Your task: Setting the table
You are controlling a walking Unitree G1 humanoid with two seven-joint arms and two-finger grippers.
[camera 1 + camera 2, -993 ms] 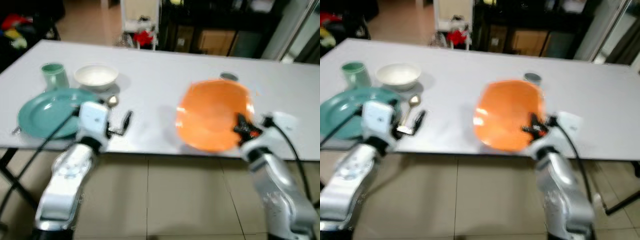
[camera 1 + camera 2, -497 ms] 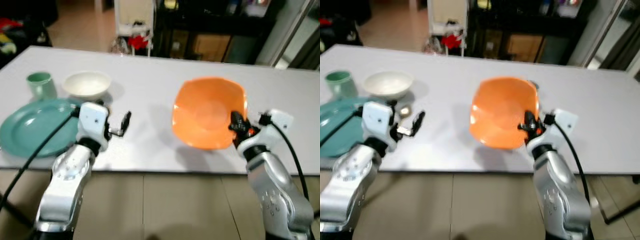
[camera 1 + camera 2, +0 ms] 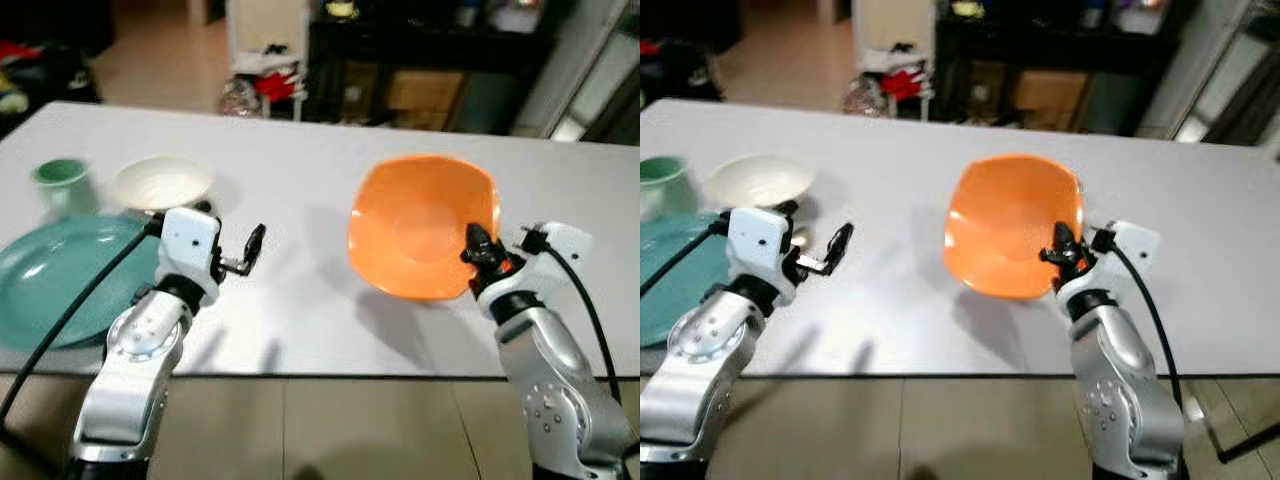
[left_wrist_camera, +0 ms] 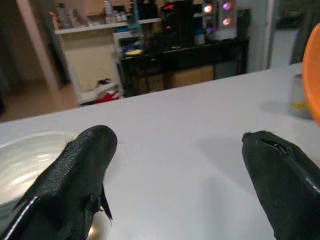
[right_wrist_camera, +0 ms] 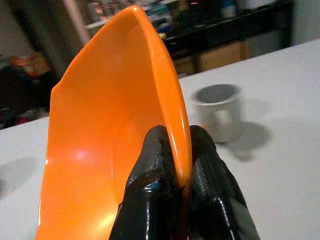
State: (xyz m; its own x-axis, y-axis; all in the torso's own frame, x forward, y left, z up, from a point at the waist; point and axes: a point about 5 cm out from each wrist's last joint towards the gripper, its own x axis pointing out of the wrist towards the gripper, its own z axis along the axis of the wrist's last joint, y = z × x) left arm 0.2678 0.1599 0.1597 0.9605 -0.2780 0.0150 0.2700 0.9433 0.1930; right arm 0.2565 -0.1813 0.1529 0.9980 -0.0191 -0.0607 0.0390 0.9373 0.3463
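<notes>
An orange square plate (image 3: 422,225) hangs tilted a little above the white table (image 3: 300,160), casting a shadow below. My right gripper (image 3: 478,250) is shut on its near right rim; in the right wrist view both fingers (image 5: 157,190) pinch the plate's edge (image 5: 125,100). At the left lie a teal plate (image 3: 55,290), a white bowl (image 3: 160,183) and a green cup (image 3: 62,186). My left gripper (image 3: 250,250) hovers open over the table just right of the bowl, holding nothing; its fingers (image 4: 75,180) stand wide apart.
A small grey cup (image 5: 217,112) stands on the table beyond the orange plate. The table's near edge (image 3: 330,375) runs above a tiled floor. Dark shelving and clutter (image 3: 420,60) stand behind the far edge. Bare tabletop lies between the two grippers.
The camera has shifted, so the whole scene slid. The orange plate, held by my right gripper, is still raised off the table and tilted. My left gripper stays open.
</notes>
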